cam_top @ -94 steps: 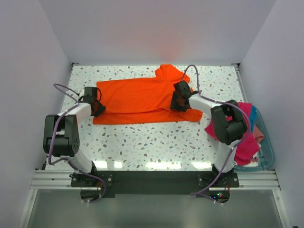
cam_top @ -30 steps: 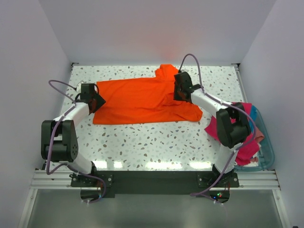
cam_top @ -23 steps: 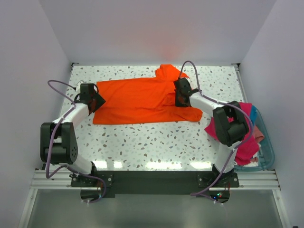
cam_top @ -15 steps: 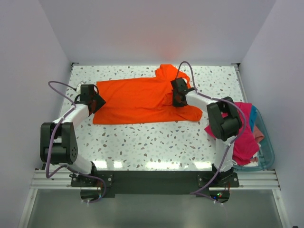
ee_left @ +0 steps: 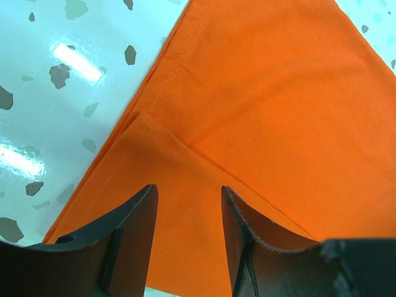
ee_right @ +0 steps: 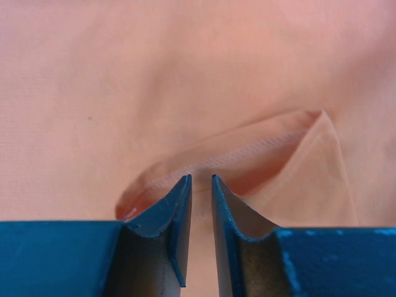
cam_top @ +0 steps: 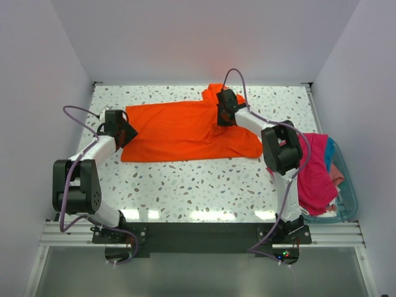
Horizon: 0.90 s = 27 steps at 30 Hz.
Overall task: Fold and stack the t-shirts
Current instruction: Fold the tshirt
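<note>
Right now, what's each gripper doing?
Left gripper: open, over the orange t-shirt edge.
Right gripper: slightly open, just above the orange t-shirt.

Tabletop is showing white terrazzo with grey and brown flecks. Overhead lights are throwing a row of glare patches along its near strip, and bright streaks are showing up in the left wrist view too. Teal see-through bin is sitting at the tabletop's right edge, near half, close against the right wall; can't tell if it's resting on the tabletop. Plain white walls are closing in three sides. Aluminium rail is running along the near edge.
</note>
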### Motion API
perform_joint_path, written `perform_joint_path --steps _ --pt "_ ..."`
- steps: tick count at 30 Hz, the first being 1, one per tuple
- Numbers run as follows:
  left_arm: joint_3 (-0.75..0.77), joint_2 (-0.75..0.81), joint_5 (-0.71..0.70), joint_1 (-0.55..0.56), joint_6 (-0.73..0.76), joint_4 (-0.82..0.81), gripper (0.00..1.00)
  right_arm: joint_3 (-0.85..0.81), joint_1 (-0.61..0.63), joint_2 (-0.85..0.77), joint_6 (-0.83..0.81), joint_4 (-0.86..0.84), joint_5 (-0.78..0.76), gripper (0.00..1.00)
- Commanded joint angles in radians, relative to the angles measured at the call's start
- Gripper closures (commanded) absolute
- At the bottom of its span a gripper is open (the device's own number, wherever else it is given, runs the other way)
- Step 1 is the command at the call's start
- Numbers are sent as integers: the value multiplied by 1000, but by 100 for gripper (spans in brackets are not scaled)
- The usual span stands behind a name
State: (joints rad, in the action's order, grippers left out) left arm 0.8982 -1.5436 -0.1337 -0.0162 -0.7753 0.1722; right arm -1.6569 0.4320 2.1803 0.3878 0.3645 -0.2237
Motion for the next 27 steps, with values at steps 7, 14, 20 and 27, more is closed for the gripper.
perform_joint_path --steps 7,14,20,27 --pt "-16 62 6 5 -7 -36 44 -101 7 21 -53 -81 100 59" --pt "-100 158 -41 5 -10 -1 35 -25 7 -120 -52 -102 14 41" --pt "-234 244 -98 5 -42 0 35 84 23 -197 -13 -110 34 46" --pt "-291 257 -93 5 -38 -23 36 72 79 -106 -10 -96 -2 46"
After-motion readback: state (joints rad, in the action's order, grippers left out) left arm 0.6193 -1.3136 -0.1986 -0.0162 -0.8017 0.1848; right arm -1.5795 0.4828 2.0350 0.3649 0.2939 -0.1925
